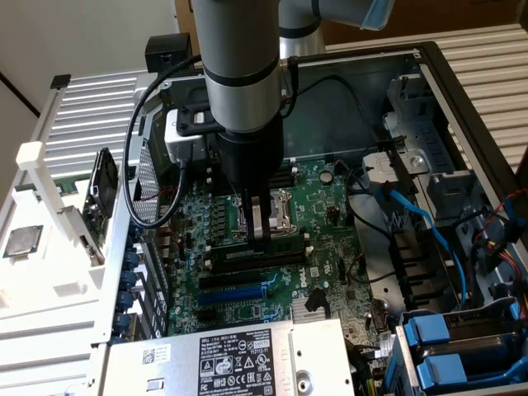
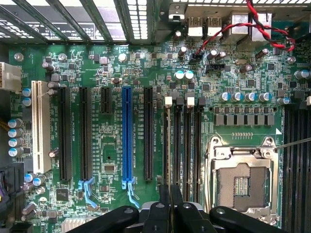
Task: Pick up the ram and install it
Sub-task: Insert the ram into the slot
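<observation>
Down at the long black memory slot [image 2: 168, 102], black fingers [image 2: 163, 213], nearly closed, pinch the thin dark-green ram stick [image 2: 168, 150]; seating likely needs square pressure.

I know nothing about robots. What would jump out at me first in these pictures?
A thick grey robot arm hangs down into an open computer case, a little to the exterior view's left of centre. Its gripper is closed on a thin memory stick standing in a slot on the big green circuit board. A bright blue cable stands out toward the exterior view's right.
</observation>
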Available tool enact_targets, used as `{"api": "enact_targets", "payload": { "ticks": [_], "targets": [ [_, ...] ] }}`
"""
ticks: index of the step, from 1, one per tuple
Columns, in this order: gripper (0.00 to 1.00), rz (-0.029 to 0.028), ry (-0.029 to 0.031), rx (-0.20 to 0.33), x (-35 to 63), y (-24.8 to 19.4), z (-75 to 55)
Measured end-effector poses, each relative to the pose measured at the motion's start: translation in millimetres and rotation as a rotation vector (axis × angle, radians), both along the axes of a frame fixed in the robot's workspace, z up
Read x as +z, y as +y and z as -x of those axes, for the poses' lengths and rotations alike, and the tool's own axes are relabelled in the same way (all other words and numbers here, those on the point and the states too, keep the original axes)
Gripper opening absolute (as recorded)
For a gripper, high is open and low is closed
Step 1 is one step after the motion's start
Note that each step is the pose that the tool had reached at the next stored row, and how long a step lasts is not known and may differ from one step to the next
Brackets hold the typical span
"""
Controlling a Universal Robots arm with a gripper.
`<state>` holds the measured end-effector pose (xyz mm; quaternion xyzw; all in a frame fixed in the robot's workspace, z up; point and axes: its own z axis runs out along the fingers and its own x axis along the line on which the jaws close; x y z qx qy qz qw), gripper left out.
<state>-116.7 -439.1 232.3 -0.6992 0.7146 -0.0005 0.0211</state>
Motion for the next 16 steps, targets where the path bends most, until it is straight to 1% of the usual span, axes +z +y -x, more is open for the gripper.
{"api": "enact_targets", "payload": {
  "ticks": [16],
  "targets": [
    [0.13, -0.0001, -0.0003, 0.001, -1.6, 0.0, 1.5]
  ]
}}
